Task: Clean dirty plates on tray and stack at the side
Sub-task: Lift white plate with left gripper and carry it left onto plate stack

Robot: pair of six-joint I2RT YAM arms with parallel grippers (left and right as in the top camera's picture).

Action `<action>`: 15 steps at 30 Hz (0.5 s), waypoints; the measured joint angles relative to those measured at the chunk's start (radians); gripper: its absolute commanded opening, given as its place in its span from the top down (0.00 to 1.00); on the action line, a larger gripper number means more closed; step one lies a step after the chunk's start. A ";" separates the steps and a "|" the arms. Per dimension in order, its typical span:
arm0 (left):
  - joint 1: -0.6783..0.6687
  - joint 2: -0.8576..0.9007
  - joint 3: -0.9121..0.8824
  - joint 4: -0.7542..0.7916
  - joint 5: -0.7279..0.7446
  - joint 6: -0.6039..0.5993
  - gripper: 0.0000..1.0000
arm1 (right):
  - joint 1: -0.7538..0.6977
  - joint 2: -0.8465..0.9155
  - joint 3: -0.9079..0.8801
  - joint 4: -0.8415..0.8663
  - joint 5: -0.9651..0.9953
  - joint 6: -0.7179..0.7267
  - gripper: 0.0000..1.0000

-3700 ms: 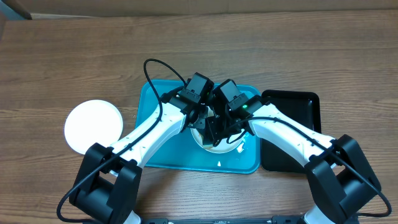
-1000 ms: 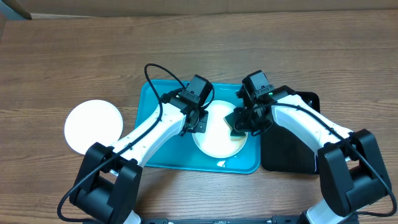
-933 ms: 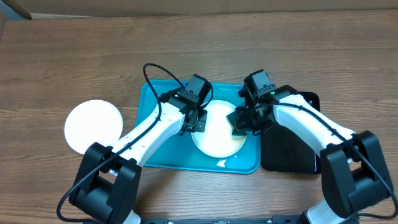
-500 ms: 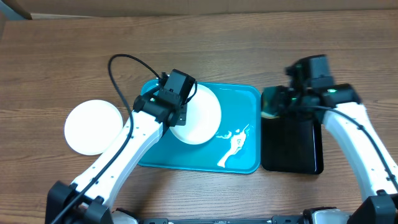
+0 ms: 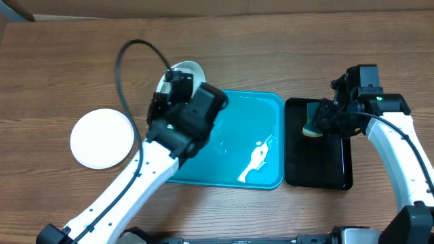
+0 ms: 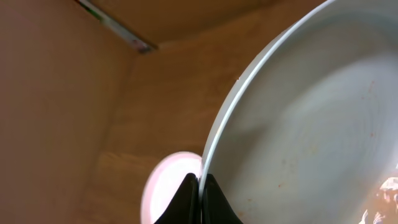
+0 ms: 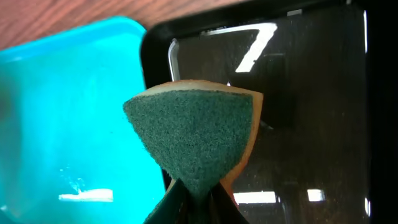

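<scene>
Up close, left tool point(image 6: 200, 188) clamped on plate point(image 6: 311, 124) rim, unclear overhead, right tool point(image 7: 190, 196) pinching sponge point(image 7: 194, 130)

White arms point(image 5: 139, 177), black joints point(image 5: 198, 112)

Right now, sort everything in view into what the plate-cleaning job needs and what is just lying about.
Job: pale round plate in the left claw; white round plate off to the left; turquoise rectangular plastic tray; green-faced sponge in the right claw; black rectangular tray for the sponge.
Lying about: brown cardboard at the far edge.
</scene>
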 measured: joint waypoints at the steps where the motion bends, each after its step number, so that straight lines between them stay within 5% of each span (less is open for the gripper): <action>1: -0.013 0.000 0.000 0.010 -0.028 0.014 0.96 | 0.000 0.000 -0.005 -0.001 0.001 -0.002 0.91; 15: -0.046 0.000 0.000 0.055 -0.205 0.136 0.96 | 0.000 0.000 -0.013 0.004 0.002 -0.012 0.91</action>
